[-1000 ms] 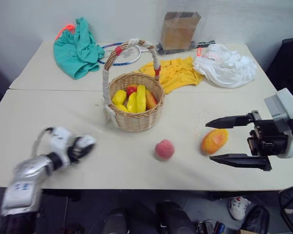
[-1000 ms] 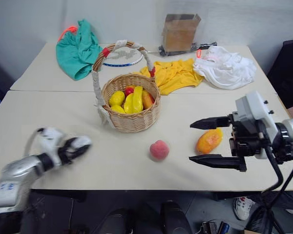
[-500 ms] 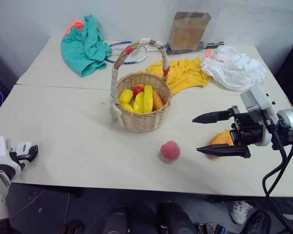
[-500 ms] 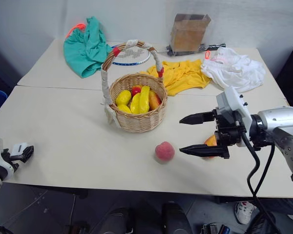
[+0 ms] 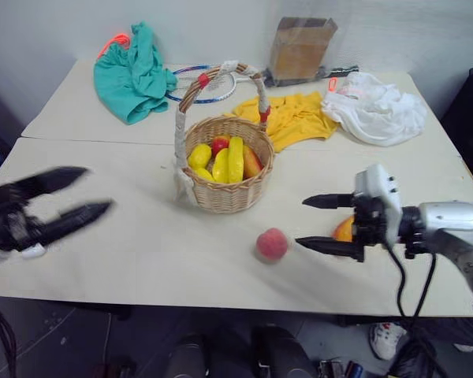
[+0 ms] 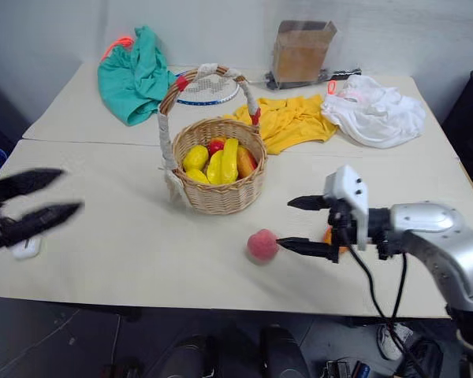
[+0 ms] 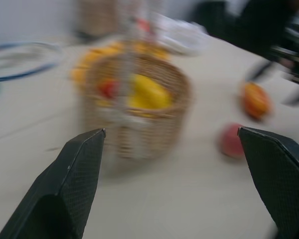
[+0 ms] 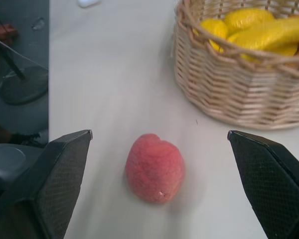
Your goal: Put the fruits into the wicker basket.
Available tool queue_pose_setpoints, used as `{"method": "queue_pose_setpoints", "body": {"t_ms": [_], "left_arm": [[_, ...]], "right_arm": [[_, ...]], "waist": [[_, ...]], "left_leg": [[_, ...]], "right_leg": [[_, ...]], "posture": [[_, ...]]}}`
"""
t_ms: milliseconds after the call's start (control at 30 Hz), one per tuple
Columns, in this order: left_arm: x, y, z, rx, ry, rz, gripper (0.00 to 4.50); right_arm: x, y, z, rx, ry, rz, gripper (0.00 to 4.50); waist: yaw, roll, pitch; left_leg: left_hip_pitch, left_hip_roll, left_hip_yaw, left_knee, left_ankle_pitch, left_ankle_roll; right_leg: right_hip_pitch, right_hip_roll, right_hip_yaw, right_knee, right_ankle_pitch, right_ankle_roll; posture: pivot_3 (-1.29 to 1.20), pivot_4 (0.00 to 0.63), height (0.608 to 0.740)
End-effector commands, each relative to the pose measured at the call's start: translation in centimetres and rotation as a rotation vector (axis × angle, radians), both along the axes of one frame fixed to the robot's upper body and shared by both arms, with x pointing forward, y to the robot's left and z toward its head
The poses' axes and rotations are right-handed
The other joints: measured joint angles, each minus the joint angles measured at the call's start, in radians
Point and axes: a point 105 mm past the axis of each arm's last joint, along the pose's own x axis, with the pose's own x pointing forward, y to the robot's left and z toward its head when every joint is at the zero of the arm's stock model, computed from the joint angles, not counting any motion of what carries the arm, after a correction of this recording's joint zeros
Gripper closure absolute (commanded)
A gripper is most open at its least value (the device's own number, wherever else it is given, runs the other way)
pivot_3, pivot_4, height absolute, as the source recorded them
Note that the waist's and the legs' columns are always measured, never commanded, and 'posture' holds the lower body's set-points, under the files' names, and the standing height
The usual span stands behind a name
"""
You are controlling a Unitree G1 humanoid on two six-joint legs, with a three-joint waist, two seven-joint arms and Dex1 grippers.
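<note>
The wicker basket (image 5: 225, 197) stands mid-table and holds yellow and red fruit. A pink-red peach (image 5: 272, 244) lies on the table in front of it. My right gripper (image 5: 315, 223) is open, level and pointing left, its fingertips just right of the peach. In the right wrist view the peach (image 8: 154, 167) lies ahead between the open fingers. The orange mango (image 5: 344, 230) lies mostly hidden behind the right gripper. My left gripper (image 5: 98, 189) hovers open at the left, blurred, pointing toward the basket (image 7: 139, 104), with the peach (image 7: 231, 141) and the mango (image 7: 255, 98) beyond.
A small white earbud case (image 6: 25, 248) lies near the front left edge. At the back lie a green cloth (image 5: 130, 71), a racket (image 5: 201, 83), a yellow cloth (image 5: 296, 114), a white cloth (image 5: 378, 106) and a brown box (image 5: 299, 47).
My left gripper has risen from the table's front left edge and opened. My right gripper has slid left past the mango toward the peach, staying open. The camera has shifted.
</note>
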Motion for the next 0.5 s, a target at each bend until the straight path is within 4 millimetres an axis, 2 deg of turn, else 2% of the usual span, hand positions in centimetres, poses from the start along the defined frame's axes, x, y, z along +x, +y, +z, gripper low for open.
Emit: {"method": "queue_pose_setpoints", "body": {"t_ms": [33, 167, 233, 367, 500], "left_arm": [[-1.3, -2.7, -0.7, 0.087, 0.077, -0.266, 0.04], [-1.0, -4.1, -1.2, 0.192, 0.089, -0.454, 0.04], [-0.7, -4.3, -1.1, 0.202, 0.082, -0.49, 0.04], [0.3, -4.4, -1.2, 0.238, 0.051, -0.528, 0.04], [0.7, -4.5, -1.1, 0.243, 0.028, -0.532, 0.04]], "right_arm": [[0.2, 1.0, -1.0, -0.021, -0.022, -0.008, 0.0], [0.9, 2.5, -3.3, -0.04, -0.014, -0.013, 0.0], [1.2, 3.1, -3.8, -0.031, -0.01, -0.024, 0.0], [2.4, 4.3, -6.2, -0.056, -0.003, -0.076, 0.0], [3.1, 4.8, -7.4, -0.056, 0.015, -0.115, 0.0]], "waist": [[-0.001, 0.001, 0.001], [-0.001, 0.001, 0.001], [-0.002, 0.001, 0.001], [-0.001, 0.001, 0.001], [0.002, 0.001, 0.001]], "left_leg": [[0.001, 0.0, 0.0, 0.0, 0.0, 0.0], [0.001, 0.002, -0.001, -0.001, 0.002, -0.002], [0.0, 0.002, 0.0, -0.001, 0.002, -0.002], [-0.004, 0.002, 0.001, 0.0, 0.002, -0.001], [-0.008, 0.002, 0.002, 0.001, 0.002, -0.002]], "right_leg": [[0.0, 0.0, 0.0, 0.001, 0.0, -0.001], [-0.001, 0.003, -0.001, 0.003, -0.001, -0.003], [-0.002, 0.004, 0.0, 0.003, -0.001, -0.003], [-0.006, 0.005, 0.001, 0.004, -0.001, -0.003], [-0.01, 0.006, 0.002, 0.005, 0.0, -0.002]], "posture": [[0.0, 0.15, 0.74], [0.0, 0.15, 0.74], [0.0, 0.15, 0.74], [0.0, 0.15, 0.74], [0.0, 0.15, 0.74]]}}
